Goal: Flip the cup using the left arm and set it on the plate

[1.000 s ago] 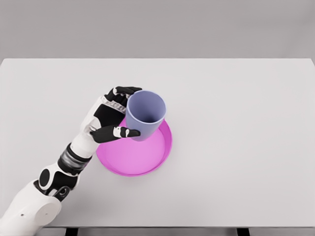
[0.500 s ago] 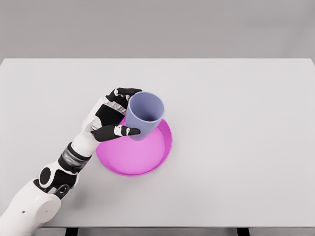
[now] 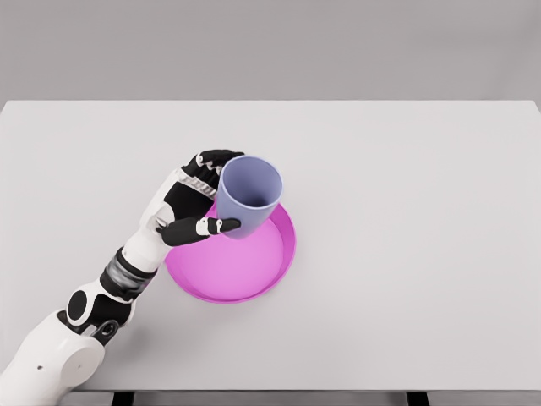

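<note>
- Left hand wrapped round cup, mouth up, tilted, over plate's upper-left edge
- Plate flat on white table, left of centre
- Plain grey wall behind

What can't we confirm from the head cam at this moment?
- Whether the cup base touches the plate: the cup's own body hides its base.
- Plate's upper left rim: hidden behind the cup and the left hand.
- The palm's contact with the cup: only the thumb and the fingertips show around it.
- Left arm above the shoulder: cut off by the lower left edge.
- Right arm: not in view at all.
</note>
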